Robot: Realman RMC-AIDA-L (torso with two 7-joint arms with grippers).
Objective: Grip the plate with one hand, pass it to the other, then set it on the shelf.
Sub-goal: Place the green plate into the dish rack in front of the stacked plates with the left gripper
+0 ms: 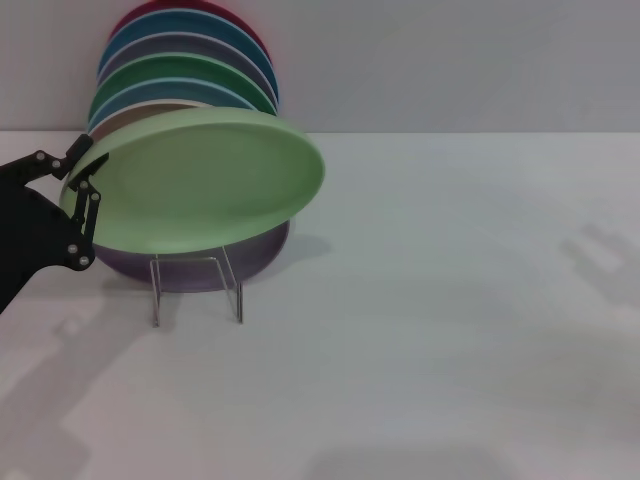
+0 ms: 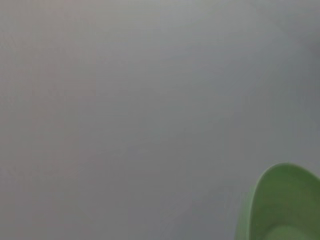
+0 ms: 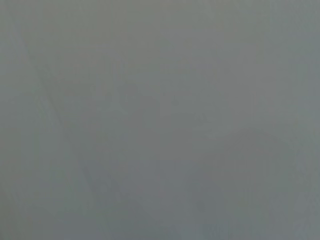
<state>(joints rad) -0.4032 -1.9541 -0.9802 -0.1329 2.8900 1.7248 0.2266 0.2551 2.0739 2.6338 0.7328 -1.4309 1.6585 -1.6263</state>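
Note:
The pale mint-green plate (image 1: pixel 200 180) is tilted at the front of the stack on the metal wire shelf (image 1: pixel 198 288), over a purple plate (image 1: pixel 200 262). My left gripper (image 1: pixel 83 192), black and slim-fingered, comes in from the left and is shut on the plate's left rim, one finger above the rim and one below. The plate's edge also shows in the left wrist view (image 2: pixel 282 207). My right gripper is out of view; its wrist view shows only a plain grey surface.
Behind the mint plate stand several more plates: dark green (image 1: pixel 185 75), lavender (image 1: pixel 175 50), blue (image 1: pixel 180 28) and crimson (image 1: pixel 200 8). The white table (image 1: pixel 450 300) stretches right and forward of the rack. A grey wall is behind.

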